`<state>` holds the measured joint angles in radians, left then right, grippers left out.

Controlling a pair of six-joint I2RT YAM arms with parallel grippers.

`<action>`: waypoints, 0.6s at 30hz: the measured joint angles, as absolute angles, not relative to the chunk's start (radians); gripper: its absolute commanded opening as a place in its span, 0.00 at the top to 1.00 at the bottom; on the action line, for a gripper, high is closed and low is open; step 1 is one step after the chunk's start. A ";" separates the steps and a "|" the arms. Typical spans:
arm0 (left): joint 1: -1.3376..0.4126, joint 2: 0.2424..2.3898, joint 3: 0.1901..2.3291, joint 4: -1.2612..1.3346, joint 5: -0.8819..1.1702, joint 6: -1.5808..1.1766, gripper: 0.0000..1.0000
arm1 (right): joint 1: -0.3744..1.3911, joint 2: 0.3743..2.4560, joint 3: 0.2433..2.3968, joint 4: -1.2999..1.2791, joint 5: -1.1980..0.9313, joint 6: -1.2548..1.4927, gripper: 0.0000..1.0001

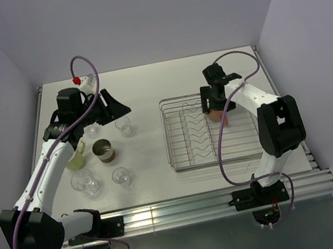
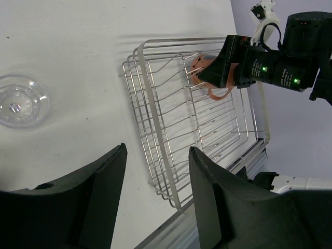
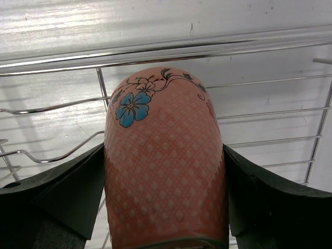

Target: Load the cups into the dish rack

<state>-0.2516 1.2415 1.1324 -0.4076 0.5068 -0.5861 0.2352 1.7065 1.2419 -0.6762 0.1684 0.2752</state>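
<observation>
Right pincer [image 3: 165,150] clamped on pink mug [image 3: 163,181], rack [image 3: 155,52] under it; left pincer [image 2: 156,153] apart, a glass [image 2: 21,101] near it

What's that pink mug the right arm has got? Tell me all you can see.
The mug is terracotta pink and glossy like ceramic, covered in a fine pale lattice, with a blue flower and dark vines near one end. A loop handle sticks out from its side. The right hand clamps it between both fingers, over the far half of the wire rack. Whether it rests on the wires is hidden.
</observation>
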 measured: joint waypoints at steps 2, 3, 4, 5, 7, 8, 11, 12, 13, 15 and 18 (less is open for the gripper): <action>-0.252 1.242 1.132 -0.408 0.507 -0.586 0.43 | 0.236 1.707 1.243 -0.678 0.169 0.276 0.30; -0.252 1.242 1.132 -0.407 0.507 -0.586 0.43 | 0.236 1.707 1.244 -0.678 0.169 0.276 0.30; -0.252 1.242 1.132 -0.408 0.507 -0.586 0.42 | 0.236 1.707 1.244 -0.678 0.169 0.276 0.30; -0.252 1.242 1.132 -0.408 0.507 -0.586 0.42 | 0.236 1.707 1.244 -0.678 0.169 0.277 0.30; -0.252 1.242 1.132 -0.407 0.507 -0.586 0.42 | 0.236 1.707 1.246 -0.679 0.169 0.280 0.30; -0.252 1.242 1.132 -0.408 0.507 -0.586 0.42 | 0.236 1.707 1.247 -0.679 0.169 0.281 0.30; -0.252 1.242 1.132 -0.408 0.507 -0.586 0.42 | 0.236 1.707 1.256 -0.682 0.169 0.284 0.29; -0.252 1.242 1.132 -0.408 0.507 -0.586 0.42 | 0.236 1.707 1.259 -0.682 0.170 0.284 0.29; -0.252 1.242 1.132 -0.408 0.507 -0.586 0.42 | 0.236 1.707 1.262 -0.683 0.170 0.284 0.30; -0.252 1.242 1.132 -0.408 0.507 -0.586 0.42 | 0.236 1.707 1.266 -0.690 0.171 0.283 0.33; -0.252 1.242 1.132 -0.408 0.506 -0.586 0.42 | 0.236 1.707 1.272 -0.692 0.172 0.283 0.41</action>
